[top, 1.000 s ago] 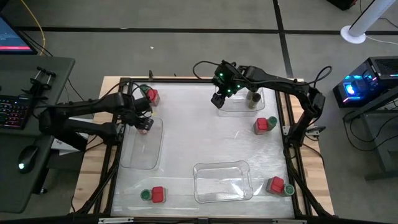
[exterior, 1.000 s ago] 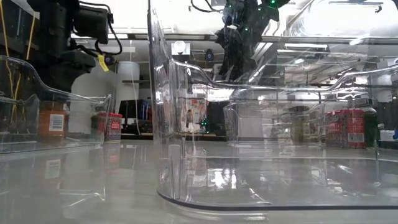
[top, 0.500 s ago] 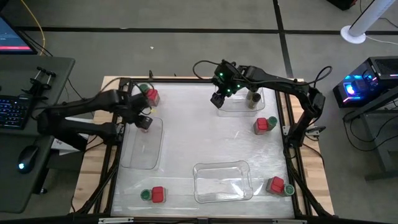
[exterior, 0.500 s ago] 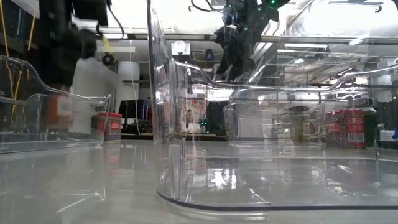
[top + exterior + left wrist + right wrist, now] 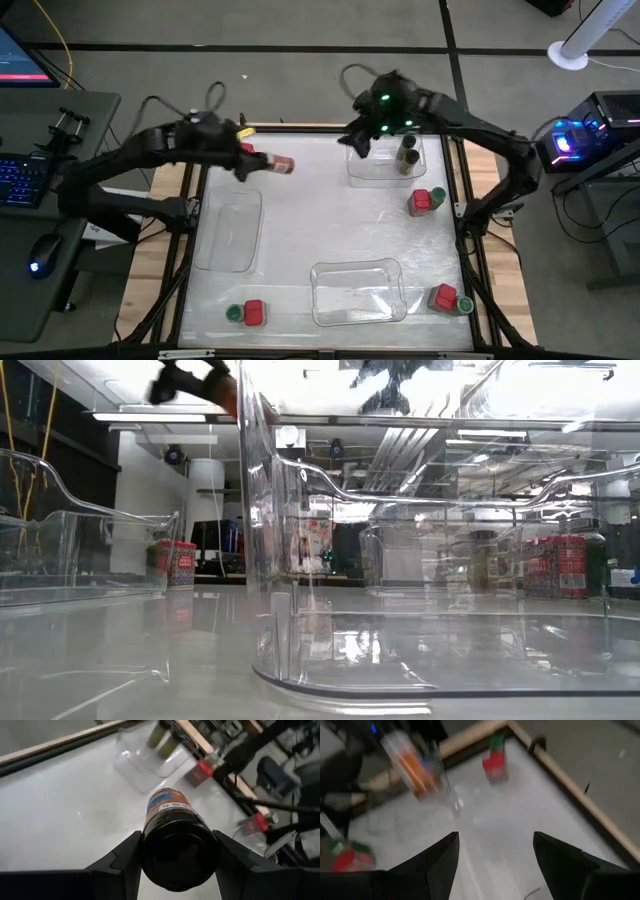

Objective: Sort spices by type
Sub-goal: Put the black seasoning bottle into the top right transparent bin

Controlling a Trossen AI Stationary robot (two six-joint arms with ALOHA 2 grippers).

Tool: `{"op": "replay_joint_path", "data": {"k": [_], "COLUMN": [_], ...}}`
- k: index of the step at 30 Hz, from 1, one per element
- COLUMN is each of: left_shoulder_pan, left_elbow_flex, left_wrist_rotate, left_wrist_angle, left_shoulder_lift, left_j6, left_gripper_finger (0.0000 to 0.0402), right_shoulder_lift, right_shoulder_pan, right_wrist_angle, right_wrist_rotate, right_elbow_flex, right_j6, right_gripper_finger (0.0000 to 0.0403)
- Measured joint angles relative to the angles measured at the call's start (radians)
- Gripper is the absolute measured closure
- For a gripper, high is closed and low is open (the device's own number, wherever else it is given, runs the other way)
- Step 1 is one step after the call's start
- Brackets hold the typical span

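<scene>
Presently, table (image 5: 330,230): glossy pale top in a dark frame on wooden boards, carrying three clear trays.
Room: grey floor; a desk with keyboard (image 5: 20,178) and mouse (image 5: 37,265) on the left; a lit computer case (image 5: 590,130) on the right.
Trays: left tray (image 5: 228,232) and front tray (image 5: 357,292) hold nothing; far tray (image 5: 388,160) holds two dark-lidded jars (image 5: 408,156).
Left gripper (image 5: 178,851): raised over the far left of the table, clamped on a jar (image 5: 281,165) at its lid end.
Held jar: brownish-orange body, black lid, white label band; slanting downward in the grip.
Right gripper (image 5: 495,851): above the far tray's left edge, fingers spread, holding nothing.
Other spices: red box with green jar at front left (image 5: 247,312); another pair at front right (image 5: 446,298); a red box (image 5: 421,200) near the right edge; a red box (image 5: 247,152) at the far left, partly hidden by the arm.
</scene>
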Motion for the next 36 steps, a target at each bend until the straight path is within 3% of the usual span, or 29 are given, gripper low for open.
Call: {"op": "replay_joint_path", "data": {"k": [6,12,20,26,32,36], "left_shoulder_pan": [0.024,0.041,0.059,0.058,0.057,0.057], "left_elbow_flex": [0.079,0.367,0.711,0.843,0.866,0.866], "left_wrist_rotate": [0.141,0.133,0.058,0.011,-0.068,-0.141], "left_wrist_angle": [0.118,0.144,0.081,0.091,0.077,0.066], "left_shoulder_lift": [0.305,0.623,0.962,1.12,1.193,1.201], "left_j6": [0.147,0.36,0.538,0.6,0.655,0.698], "left_gripper_finger": [0.0237,0.0237,0.0237,0.0237,0.0235,0.0208], "right_shoulder_lift": [-0.132,-0.218,-0.227,-0.223,-0.223,-0.223], "right_shoulder_pan": [0.004,0.038,0.077,0.103,0.125,0.136], "right_wrist_angle": [-0.002,-0.039,-0.085,-0.086,-0.085,-0.085], "right_wrist_rotate": [0.092,0.238,0.367,0.426,0.436,0.436], "right_elbow_flex": [0.019,0.02,0.02,0.019,0.019,0.019], "right_j6": [0.088,0.138,0.17,0.206,0.214,0.214], "right_gripper_finger": [0.0151,0.0151,0.0151,0.0151,0.0151,0.0151]}}
